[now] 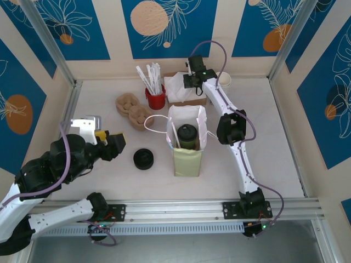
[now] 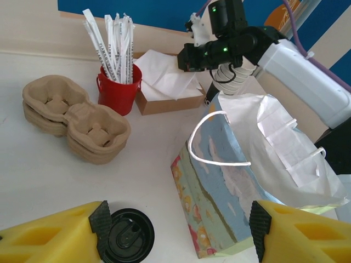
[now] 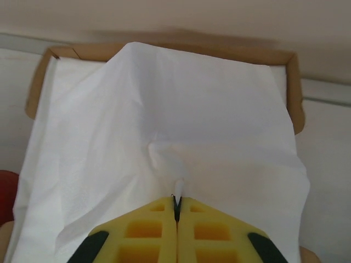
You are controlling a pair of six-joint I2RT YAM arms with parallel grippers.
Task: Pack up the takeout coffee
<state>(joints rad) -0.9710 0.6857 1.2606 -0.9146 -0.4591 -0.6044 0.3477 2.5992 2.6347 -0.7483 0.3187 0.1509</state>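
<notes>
1. Where the paper bag stood open at mid-table, the coffee cup sat upright inside it with its black lid on, and a wrapped straw leaned beside it.
2. Left gripper: hovered to the left of the bag, its yellow fingers spread wide and holding nothing.
3. Loose lid: lay flat on the table between the left gripper and the bag, touching neither.
4. Right gripper: reached over the cardboard box behind the bag. Its fingers were pressed together, pinching a small ridge of the top napkin.
5. Red bucket: held wrapped straws and stood just left of the box. Stacked pulp cup carriers lay further left.
</notes>
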